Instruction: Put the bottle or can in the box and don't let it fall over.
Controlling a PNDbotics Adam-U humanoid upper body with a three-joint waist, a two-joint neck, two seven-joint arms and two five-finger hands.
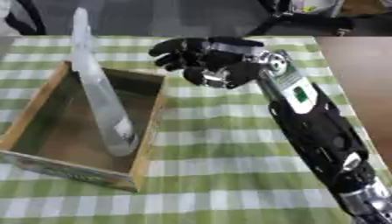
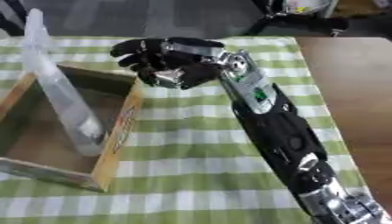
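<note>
The hand (image 1: 201,60) is matt black, plastic by the look of it, with a glossy silver metal joint at the wrist. Behind it the arm (image 1: 318,127) is smooth black casing with a faint sheen, a white and green label stuck near the wrist, and more bright metal at the near end. Left of the hand, the box (image 1: 150,131) is bare wood, pale on the rims and darker, duller inside. The bottle (image 1: 100,94) in it is clear, smooth plastic, slightly glossy. Under the hand lies a matt green-and-white checked cloth (image 1: 222,153); right of the arm, a smooth brown table (image 1: 360,74) shows.
</note>
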